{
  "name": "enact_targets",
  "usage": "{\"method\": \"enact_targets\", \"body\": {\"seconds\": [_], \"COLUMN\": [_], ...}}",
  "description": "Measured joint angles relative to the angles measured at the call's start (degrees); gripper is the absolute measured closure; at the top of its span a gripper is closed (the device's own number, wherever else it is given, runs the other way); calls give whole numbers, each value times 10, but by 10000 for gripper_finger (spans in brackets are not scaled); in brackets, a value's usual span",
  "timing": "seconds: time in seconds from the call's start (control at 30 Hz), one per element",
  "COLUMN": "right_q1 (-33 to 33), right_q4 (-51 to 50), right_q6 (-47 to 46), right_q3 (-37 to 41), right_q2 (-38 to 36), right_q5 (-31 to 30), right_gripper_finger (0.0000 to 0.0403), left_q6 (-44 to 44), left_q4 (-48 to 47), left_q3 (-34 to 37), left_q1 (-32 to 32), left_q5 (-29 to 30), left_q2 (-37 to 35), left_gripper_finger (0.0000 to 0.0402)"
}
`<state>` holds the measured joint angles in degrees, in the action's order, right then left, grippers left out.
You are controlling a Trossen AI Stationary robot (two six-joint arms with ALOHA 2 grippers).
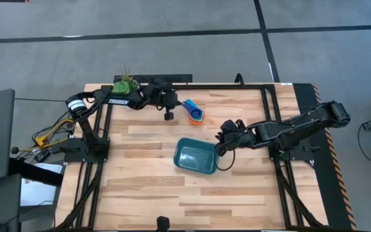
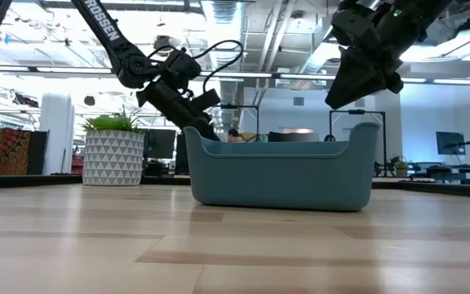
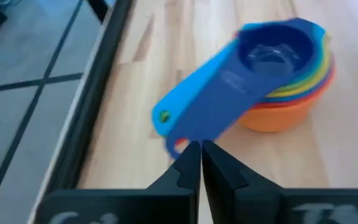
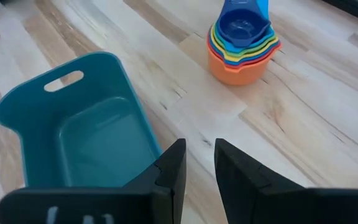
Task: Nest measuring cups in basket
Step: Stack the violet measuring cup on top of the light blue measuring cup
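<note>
Two grippers are at work on your table. Nearest you is the right gripper [image 1: 221,149], raised above the basket's [image 1: 196,158] end on its own side, its fingers slightly parted around empty air. Directly beneath and ahead of that gripper you see the teal basket [image 4: 79,130] resting on the wooden table [image 1: 172,200], with nothing in it. Beyond the basket, well apart from the right gripper's fingertips, stand the measuring cups [image 4: 241,43], already nested one inside another, orange outermost and dark blue innermost. Farther still, on the far side of the stack from you, is the left gripper [image 1: 169,115]; in the left wrist view its fingers [image 3: 190,165] are pressed together with nothing between them, their tips just short of the blue handles [image 3: 194,112]. Behind that arm you find a potted plant [image 1: 124,83] at the table's back edge.
</note>
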<state>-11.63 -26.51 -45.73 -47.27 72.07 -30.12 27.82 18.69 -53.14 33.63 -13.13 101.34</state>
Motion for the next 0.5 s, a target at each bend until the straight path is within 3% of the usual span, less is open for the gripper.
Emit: {"method": "enact_targets", "body": {"seconds": [0.3,0.5], "right_q1": [-9,-9], "right_q4": [0,-1], "right_q6": [1,1], "right_q3": [0,0], "right_q2": [0,0], "right_q5": [-3,-11], "right_gripper_finger": [296,296], "left_q6": [-13,-9], "left_q4": [-54,-7], "left_q3": [-9,-14], "left_q1": [-6,-15], "left_q5": [-19,-38], "left_q2": [0,34], "left_gripper_finger": [401,401]}}
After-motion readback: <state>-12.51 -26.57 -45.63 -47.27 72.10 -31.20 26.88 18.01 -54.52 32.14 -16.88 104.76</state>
